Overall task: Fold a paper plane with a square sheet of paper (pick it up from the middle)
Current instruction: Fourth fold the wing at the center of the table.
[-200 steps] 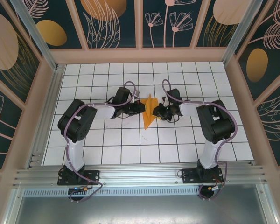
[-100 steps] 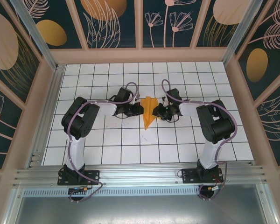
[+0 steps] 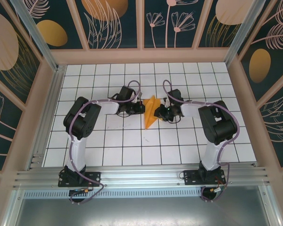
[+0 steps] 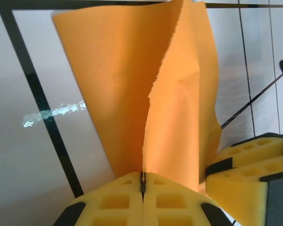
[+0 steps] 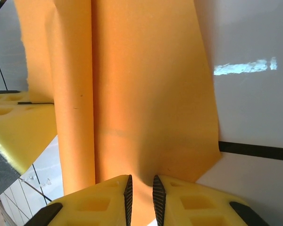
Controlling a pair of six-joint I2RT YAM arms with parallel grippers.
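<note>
The sheet of paper (image 3: 150,114) is orange and folded into a narrow pointed shape, standing up off the tiles mid-table between both grippers. My left gripper (image 3: 142,108) holds it from the left; in the left wrist view its yellow fingertips (image 4: 142,181) are pressed together on the edge of a raised flap (image 4: 132,84). My right gripper (image 3: 159,113) is at its right side; in the right wrist view the jaws (image 5: 140,186) stand a narrow gap apart with the paper (image 5: 141,94) loose beneath them.
White tiled table (image 3: 113,141) inside a walled frame, with a metal rail (image 3: 141,176) along the near edge. The other gripper's yellow finger sits close beside the paper in each wrist view: right finger (image 4: 245,169), left finger (image 5: 19,127).
The left arm's elbow has swung slightly right and its gripper has lowered and turned a little. The right arm has stayed still.
</note>
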